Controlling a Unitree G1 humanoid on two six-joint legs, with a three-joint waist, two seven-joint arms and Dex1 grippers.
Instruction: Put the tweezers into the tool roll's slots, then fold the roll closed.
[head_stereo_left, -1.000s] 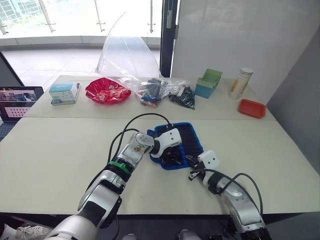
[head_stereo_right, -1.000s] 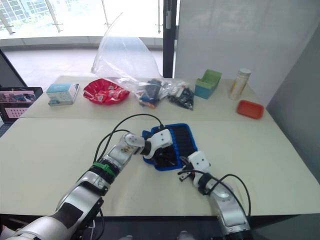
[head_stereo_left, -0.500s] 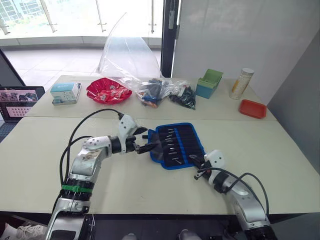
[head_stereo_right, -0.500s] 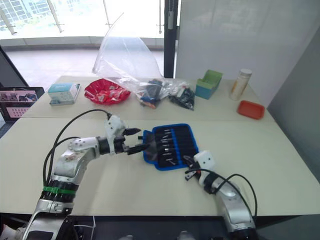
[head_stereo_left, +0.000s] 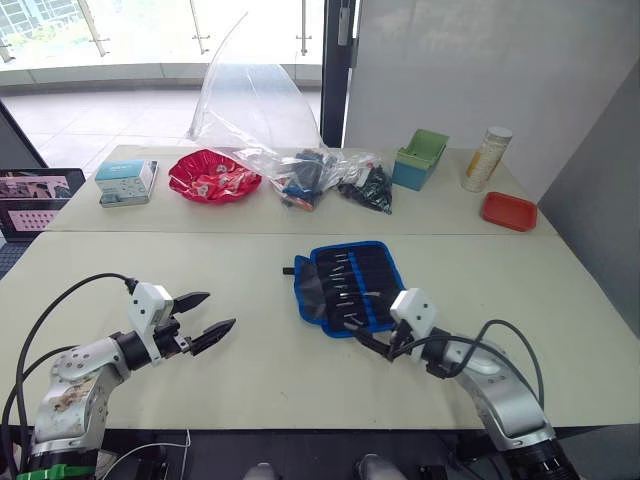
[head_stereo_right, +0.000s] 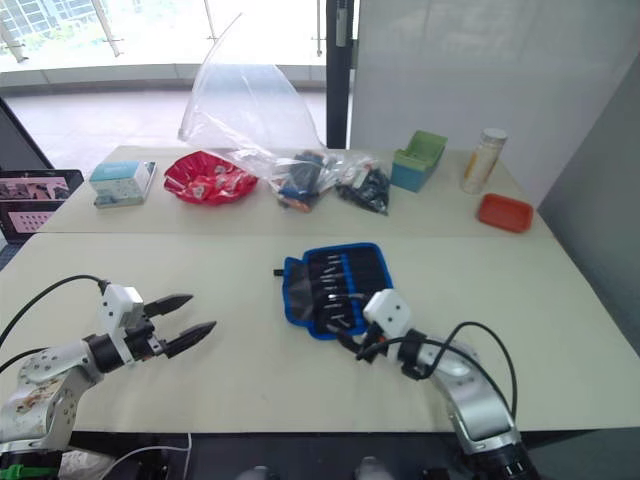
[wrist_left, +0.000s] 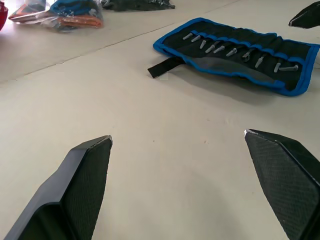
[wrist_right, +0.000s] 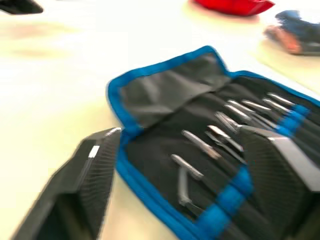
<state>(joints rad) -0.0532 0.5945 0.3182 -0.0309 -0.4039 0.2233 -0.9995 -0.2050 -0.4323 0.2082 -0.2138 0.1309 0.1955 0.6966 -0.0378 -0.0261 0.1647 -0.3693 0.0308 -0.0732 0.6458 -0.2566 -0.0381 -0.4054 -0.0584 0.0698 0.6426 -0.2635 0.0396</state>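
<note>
- Behind the pale tabletop (head_stereo_left: 150, 265), bright windows and a grey wall are framing the scene.
- Since 1 second ago the left tool (head_stereo_left: 204, 317) has been pulling back off the tool roll (head_stereo_left: 349, 286), and is now hanging wide open, well apart from it.
- Right tool (head_stereo_left: 372, 343) is hovering open at the roll's near edge.
- Tweezers (wrist_left: 235, 51) are sitting in the slots (wrist_right: 260, 122); judging by this, folding is next.
- Roll is lying open, black inside, blue-edged.
</note>
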